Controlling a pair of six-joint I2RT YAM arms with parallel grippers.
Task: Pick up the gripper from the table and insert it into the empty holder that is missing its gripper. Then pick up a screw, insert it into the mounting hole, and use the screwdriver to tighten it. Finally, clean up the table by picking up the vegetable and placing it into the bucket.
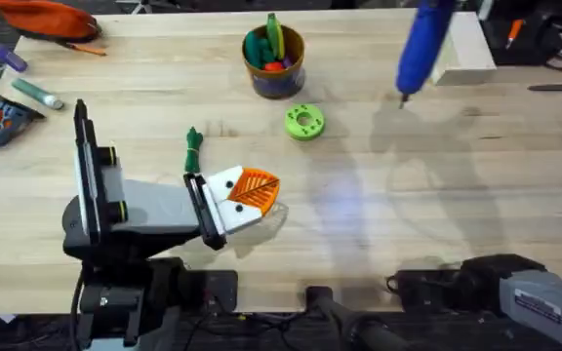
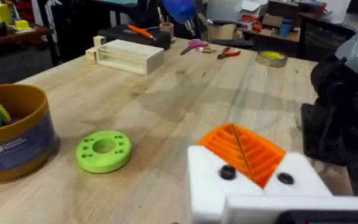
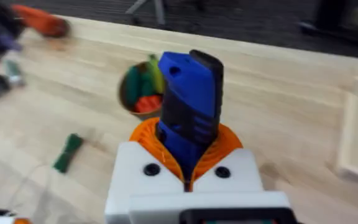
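right claw: the right claw (image 3: 188, 163) is clenched on the screwdriver (image 1: 423, 44), held high over the far right of the counter (image 1: 408, 205), tip pointing down.
left claw: the left claw (image 1: 252, 195) lies low near the middle, both orange pads (image 2: 244, 152) fitted and pressed together, grasping nothing.
vegetable: the vegetable (image 1: 194, 148) lies on the counter just beyond the left claw, well short of the bucket (image 1: 274, 60).
bucket: far middle, already crowded with green and orange toys.
risk, screwdriver: by my reading the screwing step looks unfinished, so the tool is still needed; dropped from that height it could roll off, or strike the white tray (image 1: 464, 49) just beside it.
risk, grasp: the vegetable is slim and flat on the wood, so pads closing too high would slide off it; closing too low would jam on the counter.
risk, drop: the full bucket leaves little room, so the vegetable may perch on the toys and tip out.
in the way: the green disc (image 1: 304, 122) sits between the middle and the bucket, near its base; a low carry could knock it.
around: an orange pouch (image 1: 49, 18) and a marker (image 1: 35, 93) lie far left, out of the path.
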